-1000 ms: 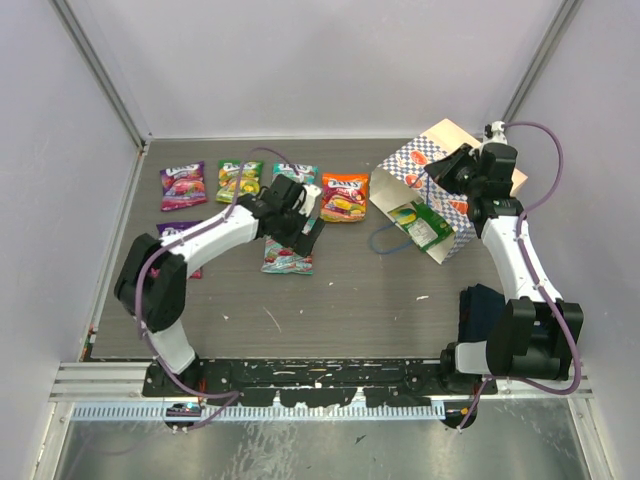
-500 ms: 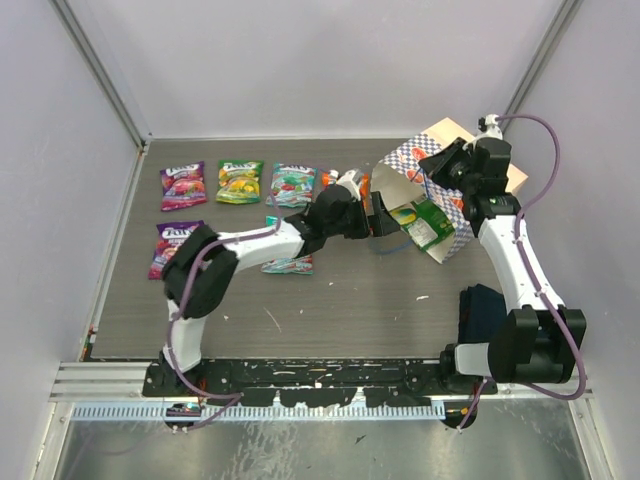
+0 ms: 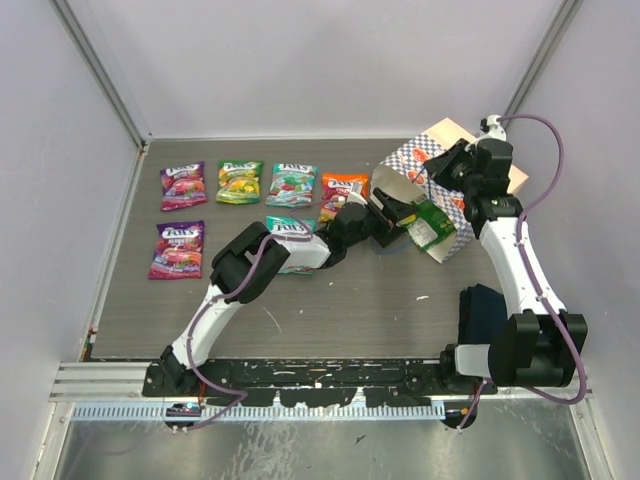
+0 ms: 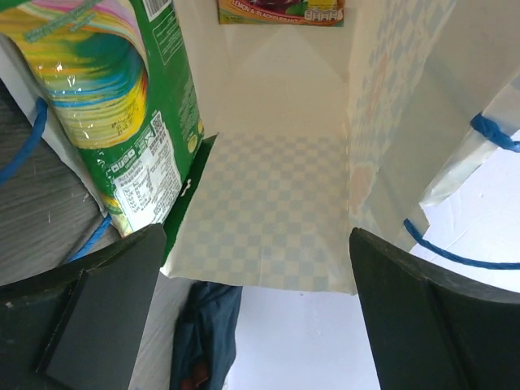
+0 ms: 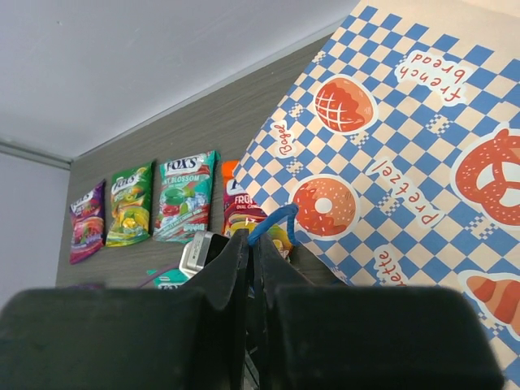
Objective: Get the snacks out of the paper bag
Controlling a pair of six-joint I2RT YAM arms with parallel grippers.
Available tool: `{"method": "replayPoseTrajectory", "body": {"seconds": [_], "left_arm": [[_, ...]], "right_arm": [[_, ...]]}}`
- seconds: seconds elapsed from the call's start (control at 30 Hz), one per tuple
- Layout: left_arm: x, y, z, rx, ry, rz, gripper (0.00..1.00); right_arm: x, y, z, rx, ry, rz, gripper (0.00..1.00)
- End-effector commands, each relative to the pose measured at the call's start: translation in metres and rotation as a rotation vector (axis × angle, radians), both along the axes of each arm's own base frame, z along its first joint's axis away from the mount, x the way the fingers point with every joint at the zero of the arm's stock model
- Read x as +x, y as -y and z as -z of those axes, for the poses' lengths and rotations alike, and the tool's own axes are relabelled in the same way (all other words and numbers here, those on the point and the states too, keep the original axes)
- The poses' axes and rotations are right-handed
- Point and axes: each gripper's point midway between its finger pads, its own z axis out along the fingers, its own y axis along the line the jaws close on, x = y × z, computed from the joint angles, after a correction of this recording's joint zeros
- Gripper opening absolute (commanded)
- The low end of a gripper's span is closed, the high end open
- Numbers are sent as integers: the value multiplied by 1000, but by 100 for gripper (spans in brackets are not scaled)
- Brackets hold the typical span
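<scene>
Left claw (image 4: 256, 244) is spread wide, grasping nothing, at the mouth of the paper bag (image 4: 268, 203), beside a green packet (image 4: 122, 97) inside. Right claw (image 5: 249, 248) is clamped on the blue cord handle (image 5: 272, 221). 6 snacks (image 3: 182, 186) lie on the desk (image 3: 400, 290).

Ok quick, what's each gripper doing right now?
Left gripper: open, empty, at the paper bag mouth.
Right gripper: closed on the bag's blue cord handle.
</scene>
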Motion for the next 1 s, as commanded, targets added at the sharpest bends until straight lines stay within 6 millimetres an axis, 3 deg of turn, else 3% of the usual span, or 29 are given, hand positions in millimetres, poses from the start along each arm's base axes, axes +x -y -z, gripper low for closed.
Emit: {"method": "replayPoseTrajectory", "body": {"seconds": [0.0, 0.2, 0.37, 0.57, 0.7, 0.83, 0.97], "left_arm": [[7, 3, -41, -88, 27, -73, 98], [1, -11, -24, 152, 112, -86, 99], [-20, -29, -30, 525, 459, -74, 91], [-54, -23, -26, 750, 959, 247, 91], [-81, -18, 0, 847, 1249, 587, 98], [-83, -17, 21, 957, 1362, 752, 98], [-83, -4, 23, 951, 1416, 777, 94]], "right_arm": [[-1, 13, -32, -54, 94, 46, 1], [-2, 15, -30, -49, 90, 41, 1], [-3, 17, -33, -51, 93, 46, 1], [-4, 18, -35, -55, 99, 44, 1], [-5, 17, -39, -53, 108, 38, 1], [-6, 16, -40, -47, 109, 32, 1], [-6, 15, -40, -45, 109, 29, 1]]}}
